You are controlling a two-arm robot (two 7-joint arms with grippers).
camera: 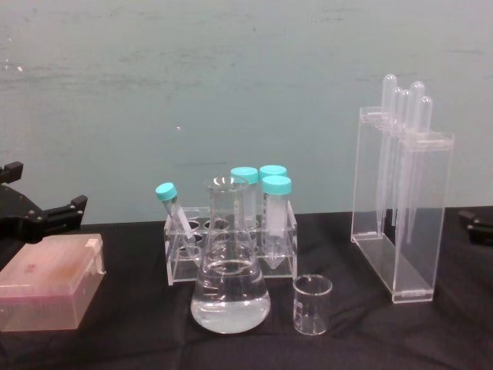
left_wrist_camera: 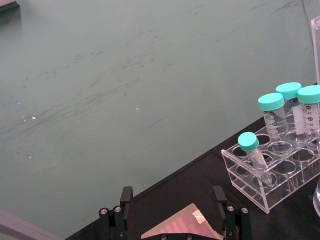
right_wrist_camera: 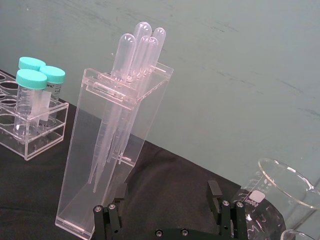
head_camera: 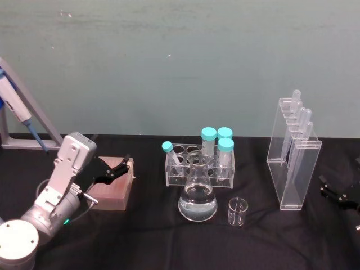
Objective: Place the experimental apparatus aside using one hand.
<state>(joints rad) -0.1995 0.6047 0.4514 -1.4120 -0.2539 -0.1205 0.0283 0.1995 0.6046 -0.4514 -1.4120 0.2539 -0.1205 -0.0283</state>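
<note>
The tall acrylic stand [head_camera: 292, 169] holding plastic pipettes [right_wrist_camera: 131, 55] stands upright at the right of the black table. In the middle sit the conical glass flask [head_camera: 198, 198], with clear liquid in it, and to its right the small glass beaker [head_camera: 237, 212]. My right gripper [head_camera: 333, 191] hovers above the table at the right edge, to the right of the stand and apart from it. In the right wrist view its fingers [right_wrist_camera: 215, 192] are spread with nothing between them. My left gripper [head_camera: 120, 167] hovers open over a pink box [head_camera: 111, 188] at the left.
A clear rack [head_camera: 199, 166] with teal-capped tubes stands just behind the flask. A second, larger glass beaker [right_wrist_camera: 272, 197] sits close beside my right gripper. A pipette on a grey stand [head_camera: 19, 112] leans at the far left. A green wall backs the table.
</note>
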